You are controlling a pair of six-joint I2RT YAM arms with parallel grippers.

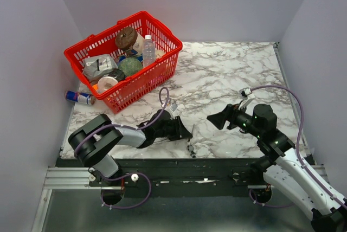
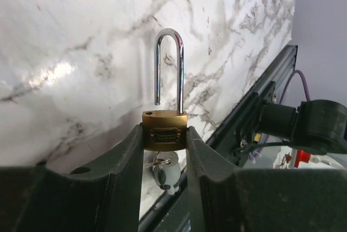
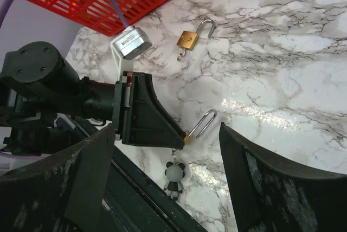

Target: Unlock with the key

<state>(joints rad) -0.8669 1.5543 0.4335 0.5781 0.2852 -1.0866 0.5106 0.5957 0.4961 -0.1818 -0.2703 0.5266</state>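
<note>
The red basket (image 1: pixel 126 58) stands at the far left of the marble surface (image 1: pixel 238 75). In it are a clear plastic bottle (image 1: pixel 148 49), a jar with a brown round top (image 1: pixel 126 38), a green ball (image 1: pixel 130 66), a grey pouch (image 1: pixel 99 66) and a white roll of tape (image 1: pixel 107 84). A blue drink can (image 1: pixel 79 97) lies on its side just outside the basket's near-left wall.

The left gripper (image 1: pixel 183 130) is low over the near middle of the surface. Its fingers (image 2: pixel 122 172) are clamped on the brass body of a small padlock (image 2: pixel 165 130). The shackle is sprung open with one leg free of the body, and it points away from the wrist along the lock's long axis.

The key (image 2: pixel 156 162) sits just under the padlock's body, between the fingers, on a small ring with a grey bear-shaped charm (image 2: pixel 166 176). It runs in line with the lock, trailing from its underside toward the near edge of the surface. Whether the blade sits in the keyhole cannot be told.

The right gripper (image 1: pixel 218 119) is to the right of the lock and faces it, with its fingers (image 3: pixel 271 183) spread wide apart and holding nothing. A second brass padlock (image 3: pixel 188 39), also with its shackle open, lies flat on the surface near the basket.
</note>
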